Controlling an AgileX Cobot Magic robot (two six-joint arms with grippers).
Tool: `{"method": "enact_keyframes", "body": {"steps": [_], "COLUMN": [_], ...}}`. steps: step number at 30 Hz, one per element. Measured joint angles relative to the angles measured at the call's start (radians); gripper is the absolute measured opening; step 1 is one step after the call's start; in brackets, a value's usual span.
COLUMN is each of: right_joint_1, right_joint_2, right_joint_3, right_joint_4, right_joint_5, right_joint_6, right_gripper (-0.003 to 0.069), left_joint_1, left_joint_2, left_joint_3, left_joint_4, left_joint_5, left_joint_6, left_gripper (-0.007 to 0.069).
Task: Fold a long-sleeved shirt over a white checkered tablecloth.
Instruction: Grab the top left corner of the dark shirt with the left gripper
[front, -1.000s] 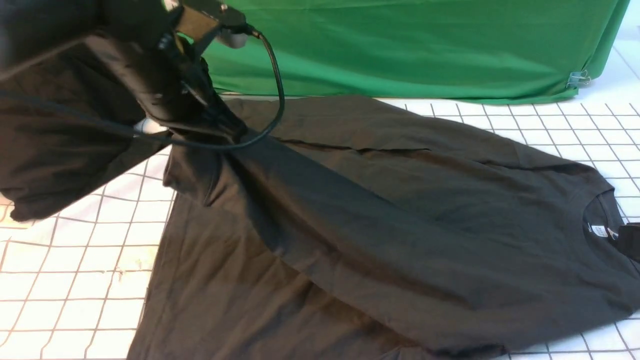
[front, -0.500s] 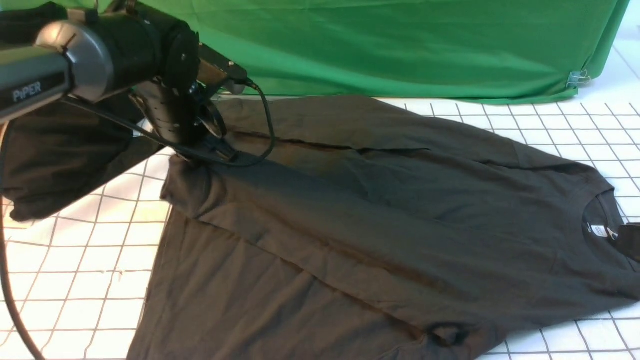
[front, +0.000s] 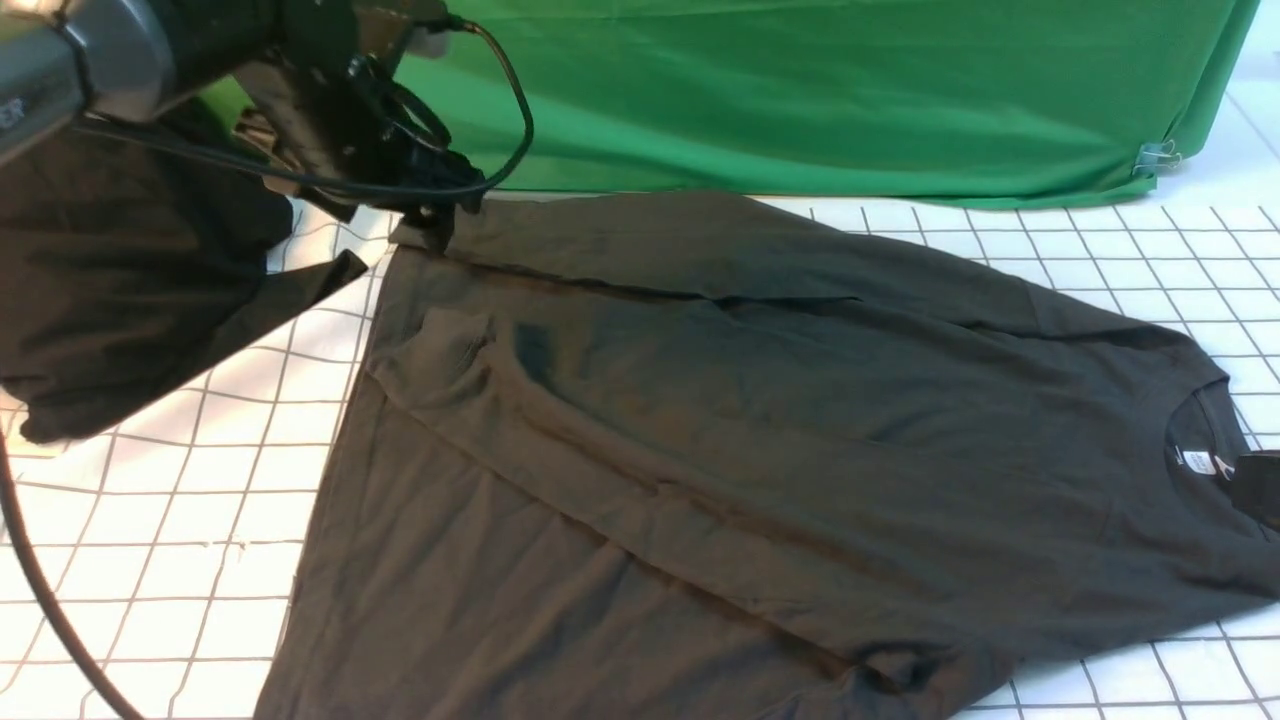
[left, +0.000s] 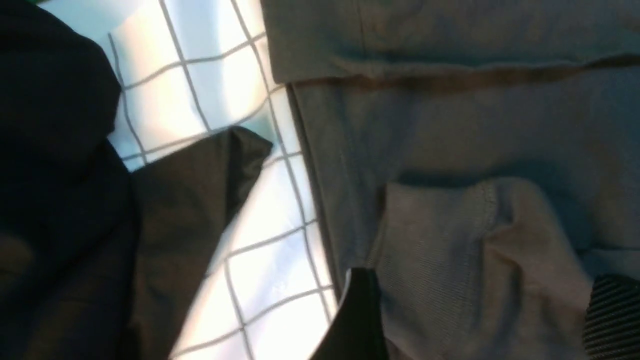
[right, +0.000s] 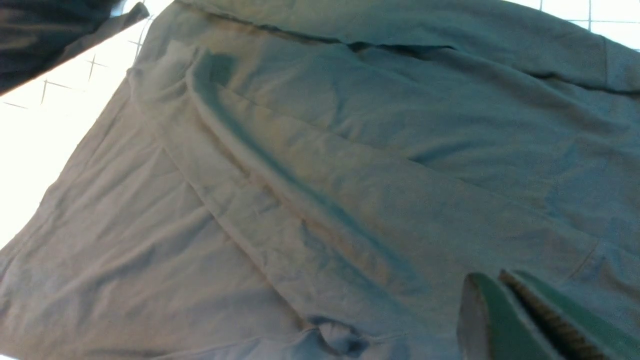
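The long-sleeved shirt (front: 800, 420) lies flat on the white checkered tablecloth (front: 150, 560). Its collar points toward the tabletop's right edge and its hem toward the left, and it covers most of the middle. One sleeve (front: 650, 470) is laid slantwise across the body, with its cuff (front: 440, 340) ending near the hem. This narrows the shirt for the folds to come.

The left gripper (left: 487, 280) hangs above that cuff toward the far left corner, jaws spread wide and grasping nothing. From this I judge the sleeve is placed and the arm is free to leave. The right gripper (right: 492, 275) hovers by the collar near the right edge, jaws pressed together on nothing, probably keeping clear.

A blacker dark garment (front: 130, 300) sits by the left edge. Its tip is just beside the shirt but not touching it, so it should stay out of the fold.
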Motion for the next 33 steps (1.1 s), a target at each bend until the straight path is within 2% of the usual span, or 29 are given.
{"method": "enact_keyframes", "body": {"steps": [3, 6, 11, 17, 24, 27, 28, 29, 31, 32, 33], "right_joint_1": [0.0, 0.0, 0.0, 0.0, 0.0, 0.0, 0.0, 0.0, 0.0, 0.0, 0.0], "right_joint_2": [0.0, 0.0, 0.0, 0.0, 0.0, 0.0, 0.0, 0.0, 0.0, 0.0, 0.0], "right_joint_3": [0.0, 0.0, 0.0, 0.0, 0.0, 0.0, 0.0, 0.0, 0.0, 0.0, 0.0], "right_joint_4": [0.0, 0.0, 0.0, 0.0, 0.0, 0.0, 0.0, 0.0, 0.0, 0.0, 0.0], "right_joint_5": [0.0, 0.0, 0.001, 0.012, 0.015, 0.015, 0.015, 0.015, 0.015, 0.017, 0.017], "right_joint_6": [0.0, 0.001, 0.001, 0.001, 0.0, -0.001, -0.001, -0.001, -0.001, -0.001, -0.001], "right_gripper": [0.001, 0.001, 0.001, 0.001, 0.001, 0.0013, 0.0015, 0.0015, 0.0018, 0.0018, 0.0018], "left_joint_1": [0.007, 0.033, 0.111, 0.165, 0.166, 0.166, 0.166, 0.166, 0.166, 0.166, 0.166], "left_joint_2": [0.024, 0.085, 0.275, 0.51, 0.573, 0.574, 0.574, 0.574, 0.574, 0.574, 0.574], "left_joint_3": [-0.026, -0.089, -0.277, -0.53, -0.58, -0.58, -0.58, -0.58, -0.581, -0.581, -0.581], "left_joint_4": [0.045, -0.014, -0.163, -0.211, -0.267, -0.279, -0.281, -0.281, -0.281, -0.283, -0.285], "left_joint_5": [-0.015, -0.017, -0.059, -0.056, -0.122, -0.131, -0.131, -0.131, -0.12, -0.116, -0.112], "left_joint_6": [-0.097, -0.144, -0.151, -0.17, -0.173, -0.174, -0.174, -0.174, -0.145, -0.128, -0.119], "left_gripper": [0.0532, 0.0498, 0.0449, 0.0441, 0.0426, 0.0385, 0.0338, 0.0323, 0.0189, 0.0147, 0.0137]}}
